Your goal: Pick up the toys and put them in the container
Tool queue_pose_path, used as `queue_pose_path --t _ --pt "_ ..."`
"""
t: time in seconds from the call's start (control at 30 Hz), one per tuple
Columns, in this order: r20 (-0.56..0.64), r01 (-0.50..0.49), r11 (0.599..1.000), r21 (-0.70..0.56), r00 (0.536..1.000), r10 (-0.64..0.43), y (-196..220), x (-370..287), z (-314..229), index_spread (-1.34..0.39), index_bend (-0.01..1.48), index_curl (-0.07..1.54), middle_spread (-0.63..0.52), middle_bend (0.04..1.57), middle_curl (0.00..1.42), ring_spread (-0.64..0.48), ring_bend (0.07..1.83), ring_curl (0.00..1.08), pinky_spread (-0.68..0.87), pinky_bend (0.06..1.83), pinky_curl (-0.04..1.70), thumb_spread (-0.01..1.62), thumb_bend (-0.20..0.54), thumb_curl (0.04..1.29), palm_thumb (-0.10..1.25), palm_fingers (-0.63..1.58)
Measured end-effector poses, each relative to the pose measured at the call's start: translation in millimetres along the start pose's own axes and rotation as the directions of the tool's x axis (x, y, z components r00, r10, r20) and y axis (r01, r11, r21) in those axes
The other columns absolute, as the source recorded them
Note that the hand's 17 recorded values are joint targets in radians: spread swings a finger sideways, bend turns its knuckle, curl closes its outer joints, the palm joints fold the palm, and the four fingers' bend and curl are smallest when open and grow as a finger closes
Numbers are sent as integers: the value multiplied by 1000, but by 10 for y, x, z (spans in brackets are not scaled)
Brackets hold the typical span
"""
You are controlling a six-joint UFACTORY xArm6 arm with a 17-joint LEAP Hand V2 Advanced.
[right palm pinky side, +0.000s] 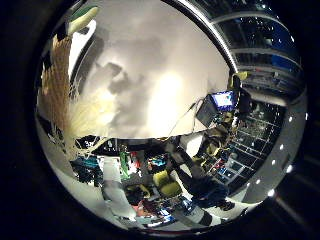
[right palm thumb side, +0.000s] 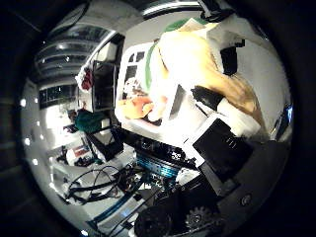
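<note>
so the toy [right palm thumb side: 197, 64], a soft cream and tan plush thing with a green part, sits tight against the palm, filling much of the thumb-side view, and the fingers [right palm thumb side: 217, 101] look curled across it, a black and white one lying over its front. i'd judge it gripped and raised, since the white desk [right palm pinky side: 165, 75] shows well away from the palm in the little-finger view, with only the toy's fuzzy edge at the fingers' side. beyond the fingertips in the thumb-side view there is a white container [right palm thumb side: 143, 123] with something orange [right palm thumb side: 136, 106] in it, near but not under the toy.

judged from that, the step is the carry. keep the curl firm, as plush gives and can slip; bring the palm over the container's opening, clear of its wall, before loosening, and release low so the toy drops inside rather than catching on the rim.
</note>
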State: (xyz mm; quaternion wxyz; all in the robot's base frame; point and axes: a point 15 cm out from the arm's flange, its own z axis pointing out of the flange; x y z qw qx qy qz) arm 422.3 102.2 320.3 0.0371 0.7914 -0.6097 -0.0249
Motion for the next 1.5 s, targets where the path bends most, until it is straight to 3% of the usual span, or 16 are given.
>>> queue_pose_path --t 0.23,0.47,0.53,0.57,0.6,0.7,0.8,0.97,1.1,1.27,1.5 --pt "-8 146 989 -11 989 -146 -20 -1345 350 -371 1142 599 -343 593 524 -106 186 130 398 184 144 909 -20 507 1055 528" --pt "-1 167 984 56 986 -167 -556 -1766 376 -394 1099 593 -353 609 536 -113 196 143 409 190 147 909 -29 508 1022 517" --pt "0 152 987 54 988 -152 -688 -1696 425 -416 886 540 -318 593 533 -86 248 167 426 240 170 921 -38 498 962 418" --pt "1 139 989 51 990 -140 -744 -1638 443 -417 871 544 -313 595 536 -82 253 171 427 248 175 923 -35 497 958 413" --pt "2 126 991 48 992 -126 -795 -1563 467 -431 708 505 -269 519 516 -51 309 196 439 323 205 931 -33 493 947 296" --pt "6 84 995 48 996 -84 -893 -1306 479 -473 454 401 -141 334 445 32 383 216 461 446 242 944 -24 489 937 202" --pt "10 57 997 56 998 -57 -936 -1089 425 -491 302 344 -34 204 390 109 411 224 479 522 267 950 -26 486 924 155" --pt "11 55 995 82 998 -56 -943 -835 267 -507 221 333 55 166 337 173 367 215 489 545 275 945 -22 486 924 145" --pt "4 42 996 77 999 -43 -735 -578 104 -506 200 346 76 176 309 197 304 208 493 522 269 942 -23 486 926 122" --pt "-1 1 1000 -9 1000 -1 -216 -172 42 -496 200 358 93 174 291 212 245 204 476 475 262 951 -25 480 898 100" --pt "5 -25 999 -37 1000 25 439 72 161 -485 201 366 97 173 275 218 207 210 463 427 260 957 -27 469 880 110"
